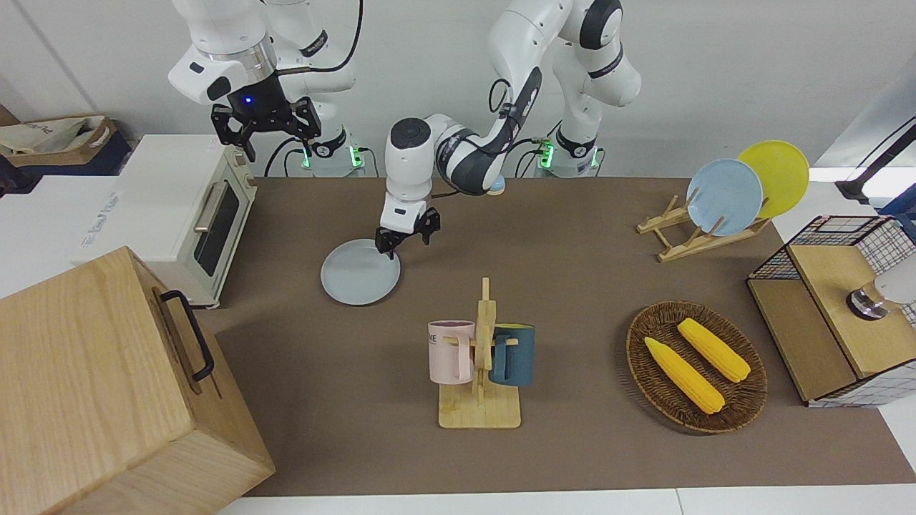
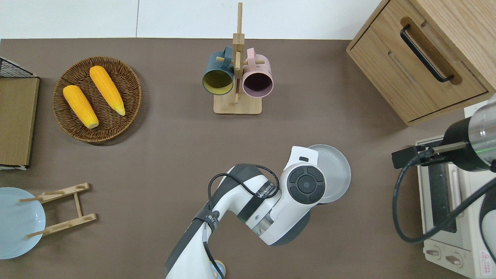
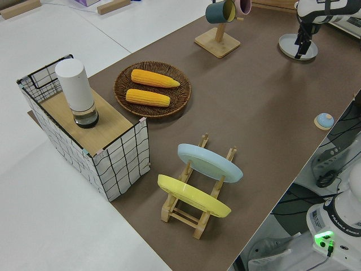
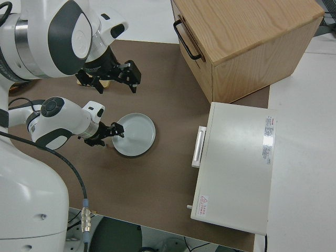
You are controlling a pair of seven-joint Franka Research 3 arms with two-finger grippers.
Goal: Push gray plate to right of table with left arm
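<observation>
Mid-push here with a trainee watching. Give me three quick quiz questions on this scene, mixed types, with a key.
1. True or false: the left gripper is down at the rim of the gray plate.
2. Multiple choice: what stands at the end of the table closest to the gray plate? A) the wicker basket of corn B) the white toaster oven C) the plate rack
3. Short answer: how many mugs hang on the mug rack, and in what colours?

Key
1. False; it is above the table, near the plate's rim.
2. B, the white toaster oven, toward the right arm's end. The right gripper is parked.
3. Two: the pink mug and the dark blue mug.
</observation>
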